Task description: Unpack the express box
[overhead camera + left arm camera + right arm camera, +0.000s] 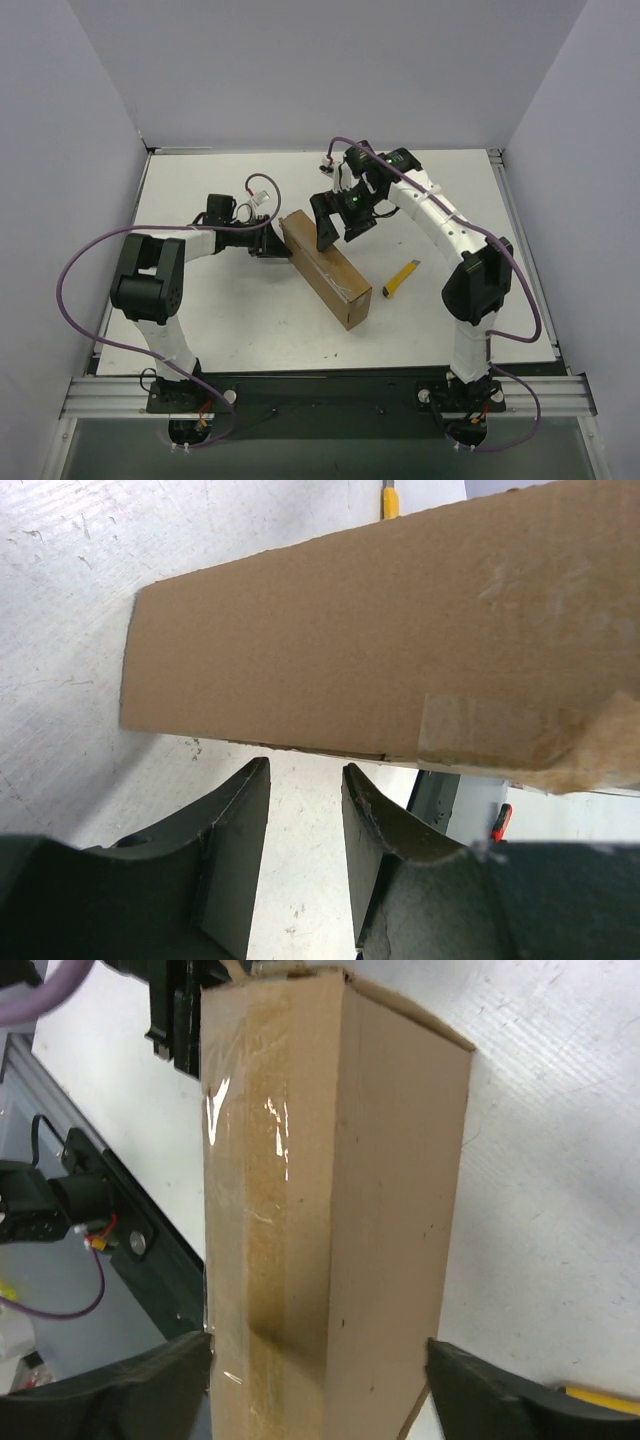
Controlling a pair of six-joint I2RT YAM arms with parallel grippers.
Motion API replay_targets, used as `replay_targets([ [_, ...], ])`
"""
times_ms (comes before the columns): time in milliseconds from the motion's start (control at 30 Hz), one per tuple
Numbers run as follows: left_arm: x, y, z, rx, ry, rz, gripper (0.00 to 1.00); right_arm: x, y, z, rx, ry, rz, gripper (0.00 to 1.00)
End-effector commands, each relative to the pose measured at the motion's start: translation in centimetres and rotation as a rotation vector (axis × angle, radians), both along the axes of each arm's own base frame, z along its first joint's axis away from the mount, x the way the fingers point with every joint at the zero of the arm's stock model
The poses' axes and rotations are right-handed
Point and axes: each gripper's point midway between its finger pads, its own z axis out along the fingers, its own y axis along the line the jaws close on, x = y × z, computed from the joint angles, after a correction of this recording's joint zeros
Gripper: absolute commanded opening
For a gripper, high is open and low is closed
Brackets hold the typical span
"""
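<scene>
The express box [325, 268] is a long brown cardboard box with clear tape along its top, lying diagonally at mid-table. My right gripper [343, 226] hovers open above the box, near its middle; the right wrist view shows the box [330, 1210] below the gap between my fingers [150, 1390]. My left gripper [272, 243] is held low over the table against the box's left side. In the left wrist view the box wall [380, 640] stands just beyond my left gripper [305, 765], whose jaws stand slightly apart and empty.
A yellow-handled cutter [401, 279] lies on the white table [240, 320] right of the box; it also shows in the right wrist view [600, 1397] and the left wrist view [389, 498]. Grey walls enclose the table.
</scene>
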Motion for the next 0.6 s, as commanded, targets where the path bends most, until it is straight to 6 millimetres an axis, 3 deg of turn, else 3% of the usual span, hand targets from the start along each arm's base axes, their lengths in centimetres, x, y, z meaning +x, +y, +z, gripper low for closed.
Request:
replay_targets([
  [0, 0.9, -0.5, 1.2, -0.011, -0.062, -0.024, 0.45, 1.4, -0.2, 4.2, -0.025, -0.212, -0.001, 1.00],
  [300, 0.7, -0.7, 1.5, -0.012, -0.068, -0.028, 0.45, 1.0, 1.4, 2.7, -0.174, -0.342, 0.086, 1.00],
  [567, 0.7, -0.6, 1.8, -0.014, -0.075, -0.027, 0.45, 2.4, 1.4, 1.5, -0.265, -0.388, 0.073, 1.00],
])
